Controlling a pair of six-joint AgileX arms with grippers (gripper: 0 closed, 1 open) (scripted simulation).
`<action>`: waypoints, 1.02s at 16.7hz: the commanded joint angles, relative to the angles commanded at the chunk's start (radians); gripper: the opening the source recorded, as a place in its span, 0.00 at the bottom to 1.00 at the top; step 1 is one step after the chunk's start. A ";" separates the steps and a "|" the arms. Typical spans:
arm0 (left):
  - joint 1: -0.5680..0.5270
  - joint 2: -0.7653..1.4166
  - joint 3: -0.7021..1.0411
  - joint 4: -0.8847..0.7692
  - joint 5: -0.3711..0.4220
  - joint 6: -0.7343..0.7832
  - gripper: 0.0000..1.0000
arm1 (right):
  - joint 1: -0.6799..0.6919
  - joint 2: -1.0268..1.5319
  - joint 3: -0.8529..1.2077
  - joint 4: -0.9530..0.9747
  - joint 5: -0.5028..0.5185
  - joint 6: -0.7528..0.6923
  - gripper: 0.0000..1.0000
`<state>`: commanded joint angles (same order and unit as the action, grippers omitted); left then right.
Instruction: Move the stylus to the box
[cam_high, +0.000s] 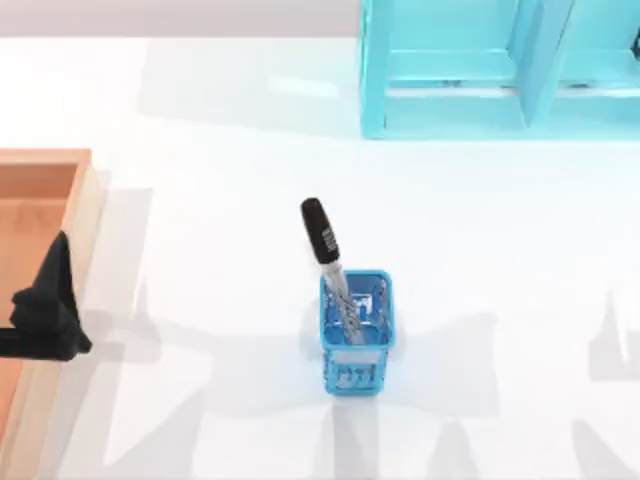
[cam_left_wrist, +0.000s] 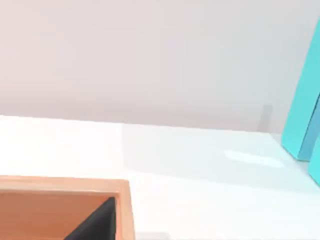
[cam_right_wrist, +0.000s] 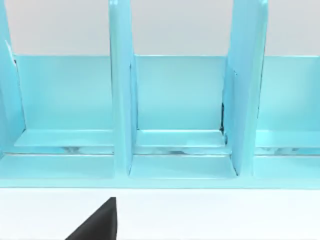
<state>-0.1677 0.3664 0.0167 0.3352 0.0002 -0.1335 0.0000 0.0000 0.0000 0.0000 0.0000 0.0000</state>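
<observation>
Stylus (cam_high: 324, 243) leans in blue mesh cup (cam_high: 355, 335), desk (cam_high: 200, 200) centre. Box (cam_high: 85, 215) at 9 o'clock edge, left gripper (cam_high: 45, 315) over rim, finger state unclear. Open desk between.

Stylus in the cup at mid-table, box at the left edge.
The stylus (cam_high: 328, 258) stands tilted in the mesh cup (cam_high: 356, 335), its cap leaning slightly left. The box (cam_high: 85, 210) lies well apart at the table's (cam_high: 200, 180) left; the shelf unit (cam_high: 450, 110) stands far right. The left gripper (cam_high: 45, 315) hangs over the box's right rim.

Simulated tabletop (cam_high: 230, 150) (flat white, cyan shelf unit (cam_high: 450, 80)).
</observation>
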 joint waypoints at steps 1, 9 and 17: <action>-0.035 0.090 0.001 0.071 0.000 -0.027 1.00 | 0.000 0.000 0.000 0.000 0.000 0.000 1.00; -0.350 0.804 0.016 0.664 0.010 -0.254 1.00 | 0.000 0.000 0.000 0.000 0.000 0.000 1.00; -0.574 1.312 0.031 1.100 0.012 -0.416 1.00 | 0.000 0.000 0.000 0.000 0.000 0.000 1.00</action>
<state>-0.7415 1.6785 0.0472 1.4352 0.0121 -0.5491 0.0000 0.0000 0.0000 0.0000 0.0000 0.0000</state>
